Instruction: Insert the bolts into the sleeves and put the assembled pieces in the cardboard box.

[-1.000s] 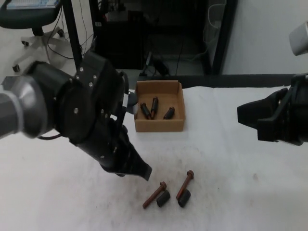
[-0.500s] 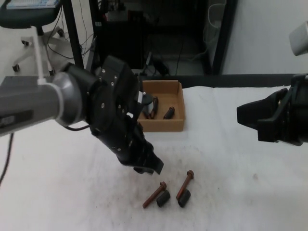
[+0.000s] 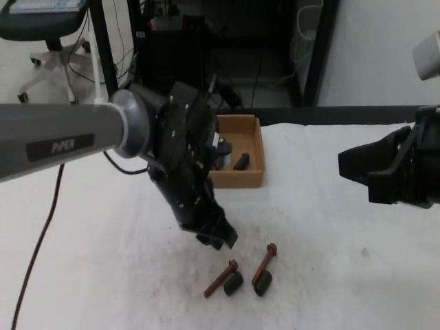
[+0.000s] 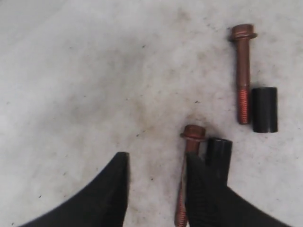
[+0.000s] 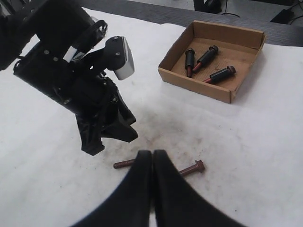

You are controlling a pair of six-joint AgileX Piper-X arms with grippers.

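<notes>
Left gripper (image 4: pixel 158 161) is held low over the white bench cover (image 4: pixel 71 71), fingers parted wide, nothing gripped. One bolt (image 4: pixel 190 137) and its black sleeve (image 4: pixel 218 147) are seen lying just beside one finger, partly hidden by it; contact possibly made, not certain. A second bolt (image 4: pixel 243 71) lies a little farther off, threaded end beside a second sleeve (image 4: pixel 264 109), not inserted. Right gripper (image 5: pixel 152 156) is kept well apart to the side, fingers pressed together, empty. Three assembled pieces (image 5: pixel 206 56) are seen in the cardboard box (image 5: pixel 196 87), beyond the loose parts

Left arm (image 3: pixel 175 161) has jaws parted, right arm (image 3: pixel 395 168) together.
</notes>
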